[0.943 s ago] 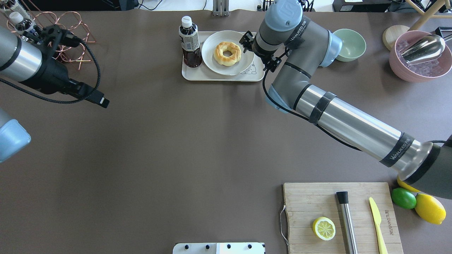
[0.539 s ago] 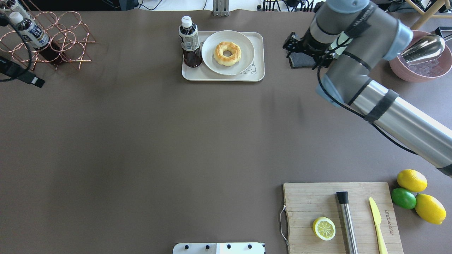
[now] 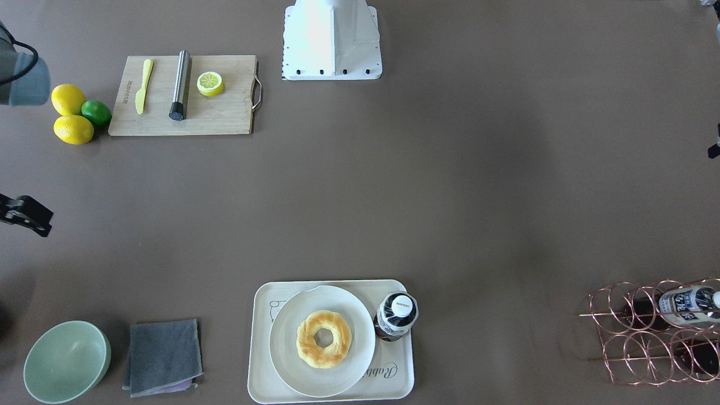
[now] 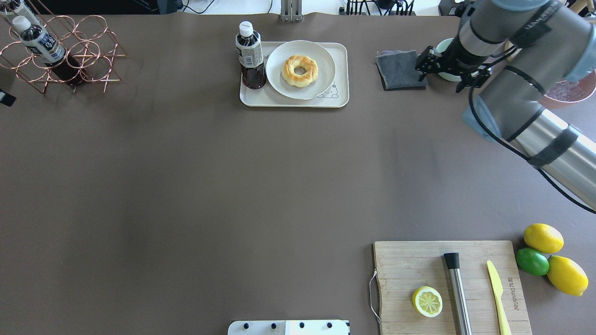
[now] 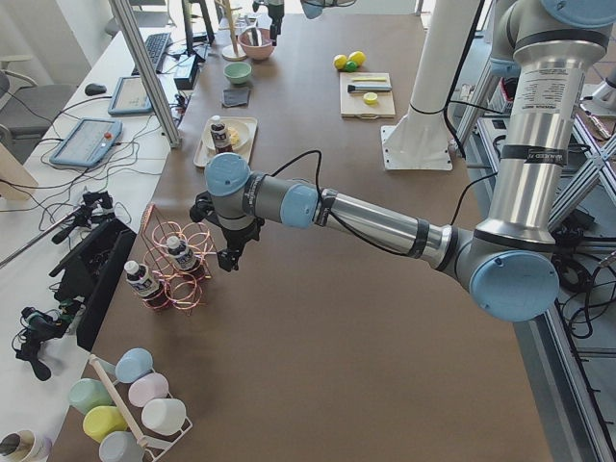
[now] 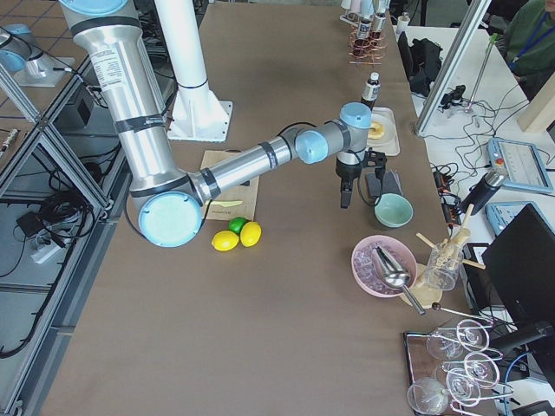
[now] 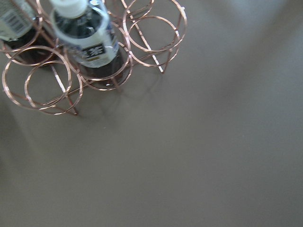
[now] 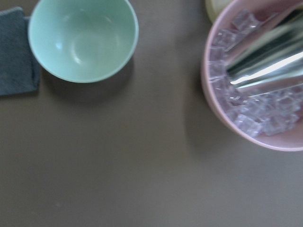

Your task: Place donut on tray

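Observation:
The donut [image 4: 300,70] lies on a round white plate [image 4: 321,56] that stands on the cream tray [image 4: 279,101]. It also shows in the front-facing view [image 3: 324,338], on the tray [image 3: 260,343]. My right gripper [image 6: 345,199] hangs far to the right of the tray, above the table between a green bowl and a pink bowl. I cannot tell whether it is open or shut. My left gripper [image 5: 229,260] hovers next to a copper wire rack at the table's left end, and I cannot tell its state either. Neither wrist view shows fingers.
A dark drink bottle [image 4: 250,56] stands on the tray's left part. A grey cloth [image 4: 400,70], a green bowl [image 8: 83,38] and a pink bowl of ice [image 8: 265,94] lie at the back right. The wire rack [image 4: 70,56] holds bottles. The cutting board [image 4: 400,265] and lemons are front right.
My right arm has pulled away from the plate and swung right, past the green bowl. My left arm has moved left, out of the overhead view. The donut has not moved.

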### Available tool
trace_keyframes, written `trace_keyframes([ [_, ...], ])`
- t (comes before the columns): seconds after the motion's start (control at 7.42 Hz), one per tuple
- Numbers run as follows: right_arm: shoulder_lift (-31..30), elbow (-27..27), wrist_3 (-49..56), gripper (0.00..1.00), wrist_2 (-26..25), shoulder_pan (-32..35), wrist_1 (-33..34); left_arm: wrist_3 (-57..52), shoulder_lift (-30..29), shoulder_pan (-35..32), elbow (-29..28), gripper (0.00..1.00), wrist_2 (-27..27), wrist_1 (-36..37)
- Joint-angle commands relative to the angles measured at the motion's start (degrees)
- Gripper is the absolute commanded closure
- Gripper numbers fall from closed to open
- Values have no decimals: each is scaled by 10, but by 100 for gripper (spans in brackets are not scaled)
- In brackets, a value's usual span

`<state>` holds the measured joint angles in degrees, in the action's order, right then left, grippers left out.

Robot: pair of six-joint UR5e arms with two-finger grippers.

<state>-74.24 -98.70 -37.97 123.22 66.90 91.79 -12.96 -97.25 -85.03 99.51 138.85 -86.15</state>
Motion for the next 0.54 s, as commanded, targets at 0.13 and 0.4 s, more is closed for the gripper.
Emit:
trace_keyframes([
  [0.13, -140, -28, 409, 0, 20, 194, 85, -79, 22, -36, -46, 0, -125, 42],
  [0.4, -197, -25, 465, 0, 12, 259, 82, -81, 34, -51, -53, 0, -130, 42],
])
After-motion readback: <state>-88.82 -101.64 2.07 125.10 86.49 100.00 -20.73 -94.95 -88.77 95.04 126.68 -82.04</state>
